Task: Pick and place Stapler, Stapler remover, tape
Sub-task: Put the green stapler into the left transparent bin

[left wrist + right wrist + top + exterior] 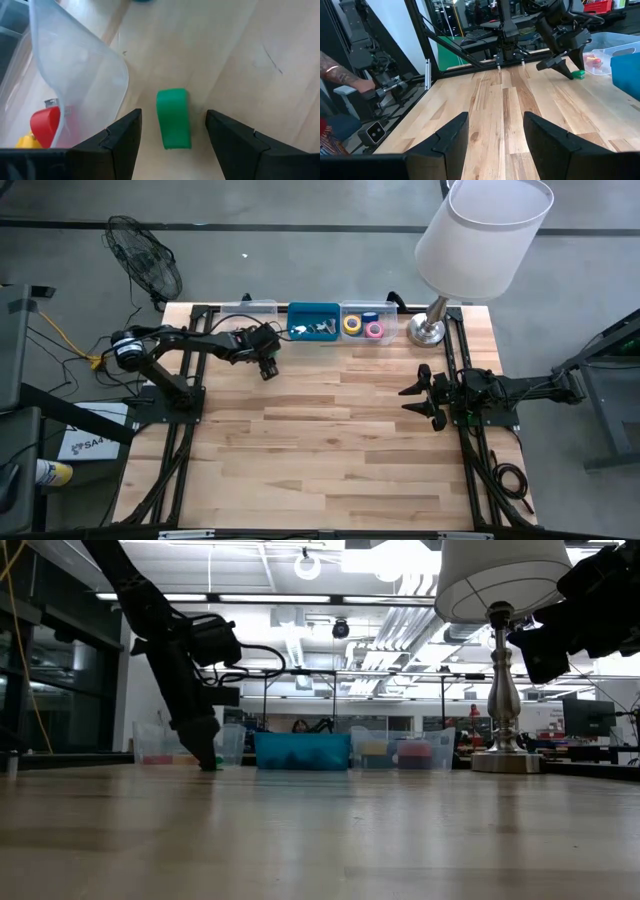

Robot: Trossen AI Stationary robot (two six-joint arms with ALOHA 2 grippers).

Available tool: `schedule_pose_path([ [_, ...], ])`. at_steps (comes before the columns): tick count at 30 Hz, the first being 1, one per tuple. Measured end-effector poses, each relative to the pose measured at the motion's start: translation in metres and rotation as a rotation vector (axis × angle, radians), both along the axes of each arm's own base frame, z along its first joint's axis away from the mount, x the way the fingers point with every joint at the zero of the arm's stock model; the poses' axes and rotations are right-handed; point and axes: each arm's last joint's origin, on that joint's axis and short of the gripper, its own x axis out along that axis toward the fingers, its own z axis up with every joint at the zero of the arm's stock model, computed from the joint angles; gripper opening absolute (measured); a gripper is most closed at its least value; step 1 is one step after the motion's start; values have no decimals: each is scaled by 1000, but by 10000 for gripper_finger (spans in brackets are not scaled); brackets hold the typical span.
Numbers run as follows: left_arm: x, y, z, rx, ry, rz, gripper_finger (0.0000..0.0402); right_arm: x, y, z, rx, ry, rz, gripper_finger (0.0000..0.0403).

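Left gripper [172, 131], fingers spread, straddles a green block [173, 118] on the table [330, 440] (beside the clear bin [75, 75]). Right gripper [413, 398], at 3 o'clock, waits with fingers apart.

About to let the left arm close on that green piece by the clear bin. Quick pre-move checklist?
1. Left end effector open: ok, both fingers spread.
2. Green piece between the fingers: ok, centred, lying on the table, touching neither finger.
3. Clear bin clearance: not ok, its wall sits right beside one finger; closing or lifting might nudge it.
4. Bin contents: ok, a red piece and a yellow piece are inside, away from the grasp.
5. Right end effector: ok, open, waiting at the table's right side, far from the left arm.
6. Person's arm beyond the table edge: cannot tell whether it is within reach.
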Motion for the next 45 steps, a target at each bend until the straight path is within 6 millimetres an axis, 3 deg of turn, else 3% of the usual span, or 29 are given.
schedule_pose_path([
  [6,0,-1,-1,-19,-4,-3,197,0,0,0,0,0,0,181],
  [16,0,-2,-2,-68,-24,-11,69,0,0,0,0,0,0,181],
  [24,-4,-9,9,-172,-83,-78,67,0,0,0,0,0,0,181],
  [31,-16,-18,58,-200,-113,-133,68,0,0,0,0,0,0,181],
  [38,-29,-19,112,10,-148,-43,77,0,0,0,0,0,0,181],
  [41,-32,-17,122,102,-133,15,78,0,0,0,0,0,0,181],
  [45,-34,-10,121,132,-110,82,79,0,0,0,0,0,0,181],
])
